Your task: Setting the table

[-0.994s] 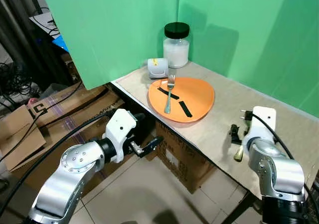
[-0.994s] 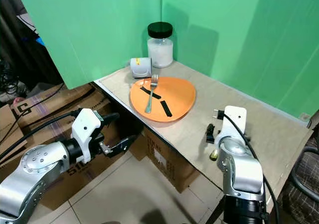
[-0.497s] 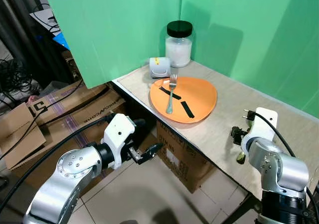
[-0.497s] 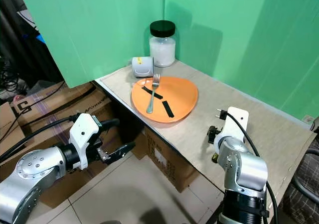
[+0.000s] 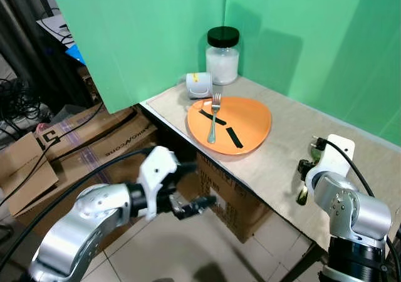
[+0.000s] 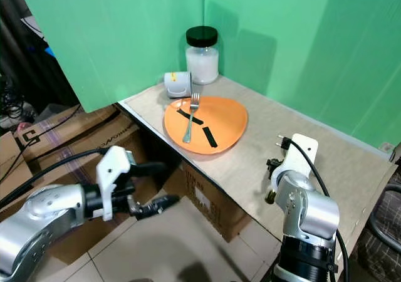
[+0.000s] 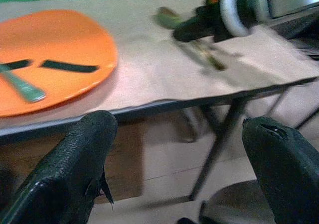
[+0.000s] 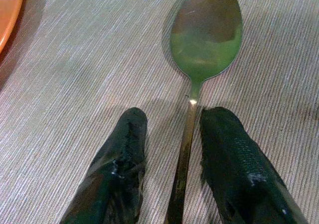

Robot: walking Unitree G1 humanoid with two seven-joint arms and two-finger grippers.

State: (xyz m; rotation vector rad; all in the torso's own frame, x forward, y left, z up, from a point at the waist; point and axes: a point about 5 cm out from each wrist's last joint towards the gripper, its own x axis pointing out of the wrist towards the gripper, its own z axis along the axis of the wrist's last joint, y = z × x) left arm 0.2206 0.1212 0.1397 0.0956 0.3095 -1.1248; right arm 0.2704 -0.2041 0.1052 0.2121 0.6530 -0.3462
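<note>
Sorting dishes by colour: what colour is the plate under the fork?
Orange, the plate; clearest in the left eye view.

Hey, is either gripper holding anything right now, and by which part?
The left gripper holds nothing; it hangs open in front of the table edge. The right gripper straddles the spoon handle on the table, fingers not yet closed on it.

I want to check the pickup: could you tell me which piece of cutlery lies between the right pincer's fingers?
The spoon, lying on the bare tablecloth with its handle between the right pincer fingers; the fork rests on the orange plate.
</note>
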